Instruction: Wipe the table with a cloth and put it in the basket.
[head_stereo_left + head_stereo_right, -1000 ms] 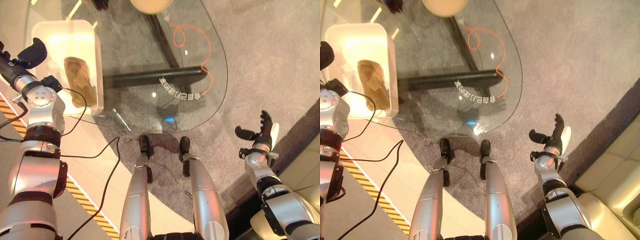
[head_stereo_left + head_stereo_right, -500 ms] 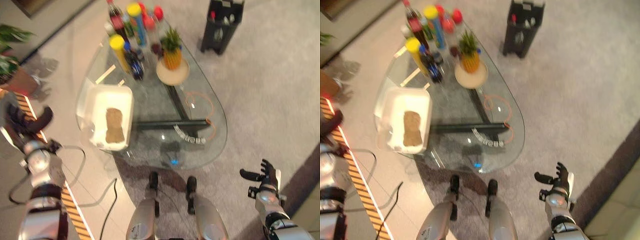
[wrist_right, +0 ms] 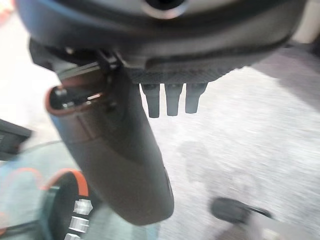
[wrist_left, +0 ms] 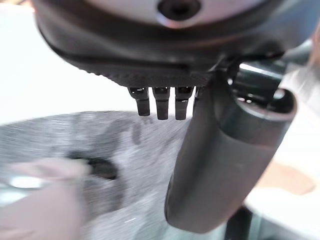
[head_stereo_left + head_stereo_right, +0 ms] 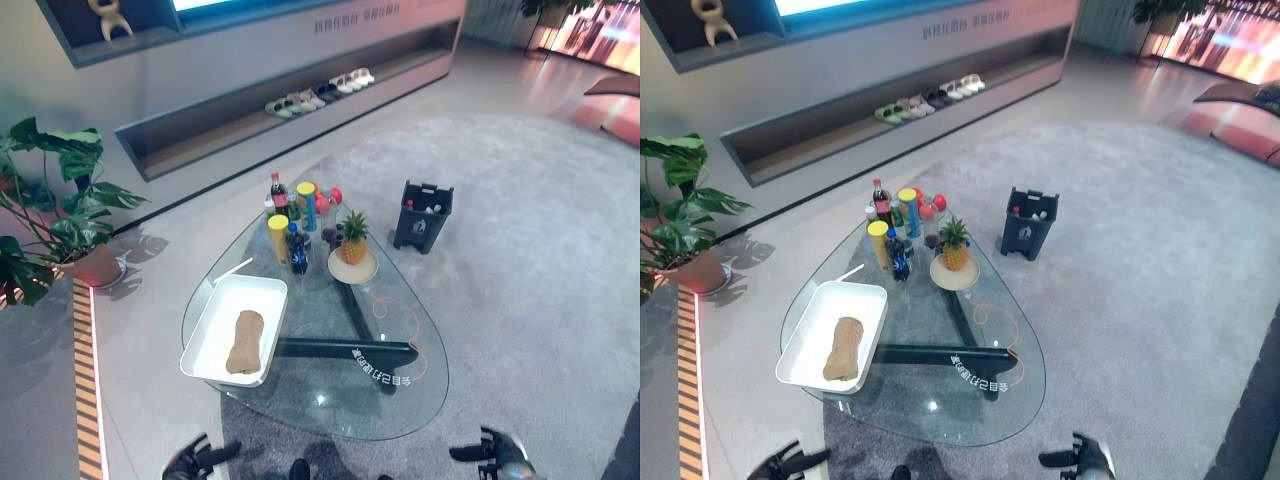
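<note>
A brown cloth lies folded inside the white basket, which rests on the left end of the glass table. My left hand hangs low by the table's near left corner, fingers straight and empty, as the left wrist view shows past its thumb. On the other side my right hand is below the near right corner, open and holding nothing; its thumb juts out over the carpet.
Several bottles and a pineapple on a plate crowd the table's far end. A dark bin stands on the grey carpet beyond. A potted plant sits at the left, shoes on a low shelf behind.
The camera has tilted up, so the whole room now shows and the table looks smaller. Both arms have dropped to the picture's bottom edge. The cloth still lies in the basket.
</note>
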Controlling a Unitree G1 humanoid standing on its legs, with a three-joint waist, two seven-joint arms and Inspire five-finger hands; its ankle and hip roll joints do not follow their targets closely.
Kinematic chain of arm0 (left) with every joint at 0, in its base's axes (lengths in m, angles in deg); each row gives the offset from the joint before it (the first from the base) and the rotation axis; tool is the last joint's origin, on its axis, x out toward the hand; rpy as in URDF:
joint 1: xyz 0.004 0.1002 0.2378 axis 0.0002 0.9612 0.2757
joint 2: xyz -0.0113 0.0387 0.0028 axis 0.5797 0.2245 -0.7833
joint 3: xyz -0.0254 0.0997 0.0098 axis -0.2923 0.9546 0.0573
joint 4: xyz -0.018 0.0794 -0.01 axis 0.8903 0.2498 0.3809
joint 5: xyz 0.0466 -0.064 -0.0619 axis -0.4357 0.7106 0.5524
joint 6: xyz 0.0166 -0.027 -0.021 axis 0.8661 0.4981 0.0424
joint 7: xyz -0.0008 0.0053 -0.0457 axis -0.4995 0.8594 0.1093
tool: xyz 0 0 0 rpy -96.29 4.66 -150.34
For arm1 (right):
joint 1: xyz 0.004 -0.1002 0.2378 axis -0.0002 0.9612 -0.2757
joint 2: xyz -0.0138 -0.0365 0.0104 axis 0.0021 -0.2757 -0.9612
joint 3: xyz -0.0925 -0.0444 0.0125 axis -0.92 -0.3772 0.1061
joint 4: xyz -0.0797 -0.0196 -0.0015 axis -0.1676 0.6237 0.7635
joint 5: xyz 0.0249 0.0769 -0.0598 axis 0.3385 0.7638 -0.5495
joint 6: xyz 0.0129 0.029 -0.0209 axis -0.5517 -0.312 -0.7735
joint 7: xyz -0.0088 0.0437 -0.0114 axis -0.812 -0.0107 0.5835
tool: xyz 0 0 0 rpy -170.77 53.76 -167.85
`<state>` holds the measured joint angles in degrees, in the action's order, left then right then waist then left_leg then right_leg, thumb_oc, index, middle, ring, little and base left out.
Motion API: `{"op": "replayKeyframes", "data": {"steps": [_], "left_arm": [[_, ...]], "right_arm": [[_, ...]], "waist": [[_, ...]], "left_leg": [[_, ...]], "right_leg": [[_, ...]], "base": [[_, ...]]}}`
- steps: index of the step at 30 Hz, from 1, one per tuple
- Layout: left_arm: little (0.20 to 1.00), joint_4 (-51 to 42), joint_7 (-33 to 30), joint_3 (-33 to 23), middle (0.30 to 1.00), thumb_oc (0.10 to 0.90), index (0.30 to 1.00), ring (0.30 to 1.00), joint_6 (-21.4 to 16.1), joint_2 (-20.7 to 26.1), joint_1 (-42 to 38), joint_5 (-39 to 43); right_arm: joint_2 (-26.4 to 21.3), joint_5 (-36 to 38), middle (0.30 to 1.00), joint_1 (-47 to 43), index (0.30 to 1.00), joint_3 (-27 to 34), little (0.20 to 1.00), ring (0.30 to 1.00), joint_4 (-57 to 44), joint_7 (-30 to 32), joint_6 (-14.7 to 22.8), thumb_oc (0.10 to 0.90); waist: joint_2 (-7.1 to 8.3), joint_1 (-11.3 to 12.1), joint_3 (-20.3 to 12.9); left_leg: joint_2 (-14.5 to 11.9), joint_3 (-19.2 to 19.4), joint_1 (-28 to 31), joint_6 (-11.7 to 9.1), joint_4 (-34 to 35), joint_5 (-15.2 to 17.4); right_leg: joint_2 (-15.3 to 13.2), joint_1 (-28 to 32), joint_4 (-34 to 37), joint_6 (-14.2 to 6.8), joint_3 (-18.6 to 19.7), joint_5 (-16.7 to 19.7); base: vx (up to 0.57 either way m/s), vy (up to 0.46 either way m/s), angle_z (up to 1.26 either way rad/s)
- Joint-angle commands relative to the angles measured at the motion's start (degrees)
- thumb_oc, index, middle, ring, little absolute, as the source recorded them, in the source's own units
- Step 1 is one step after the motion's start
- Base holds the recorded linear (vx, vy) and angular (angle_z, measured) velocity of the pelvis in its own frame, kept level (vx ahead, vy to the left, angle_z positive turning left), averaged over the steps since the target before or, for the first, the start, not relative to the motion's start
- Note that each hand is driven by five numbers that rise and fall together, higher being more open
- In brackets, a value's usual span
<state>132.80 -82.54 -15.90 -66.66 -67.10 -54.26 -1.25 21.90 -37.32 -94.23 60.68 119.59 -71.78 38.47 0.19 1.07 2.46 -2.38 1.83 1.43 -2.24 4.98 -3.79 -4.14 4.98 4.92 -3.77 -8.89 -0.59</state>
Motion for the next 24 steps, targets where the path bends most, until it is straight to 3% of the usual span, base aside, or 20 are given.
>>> {"op": "replayKeyframes", "data": {"steps": [1, 13, 24], "left_arm": [[0.900, 4.0, -0.6, 0.4, 0.900, 0.800, 0.900, 0.900, 1.7, 1.0, -4.1, -5.3], [0.900, 4.3, 0.0, 3.7, 0.900, 0.800, 0.900, 0.900, 3.6, -0.5, -4.6, -6.1], [0.900, 4.3, -0.8, 4.5, 0.900, 0.800, 0.900, 0.900, 3.5, -1.0, -4.8, -6.5]], "right_arm": [[-1.5, -1.6, 0.900, -1.7, 0.900, 0.1, 0.900, 0.900, 2.1, -1.0, -0.7, 0.800], [-0.5, -5.2, 0.900, -1.9, 0.900, -2.4, 0.900, 0.900, 4.0, -2.2, -4.9, 0.800], [0.1, -6.2, 0.900, -2.0, 0.900, -4.2, 0.900, 0.900, 4.3, -3.0, -5.9, 0.800]], "waist": [[-0.48, -0.2, -0.2], [-0.89, -0.9, -0.3], [-0.53, -0.9, -0.6]], "left_leg": [[1.6, 1.5, 1.6, 0.2, -1.7, 4.9], [1.4, 1.9, 3.1, 0.2, -1.2, 5.6], [1.1, 1.8, 3.2, -0.1, -0.8, 5.3]], "right_leg": [[-0.9, -1.6, -5.8, -1.1, -1.4, -2.0], [-1.3, -0.5, -4.6, -1.5, -0.7, -1.6], [-1.3, -0.6, -3.4, -1.7, -0.3, -0.6]], "base": [[0.05, 0.017, -0.09], [0.01, 0.020, -0.05], [0.00, 0.001, -0.01]]}}
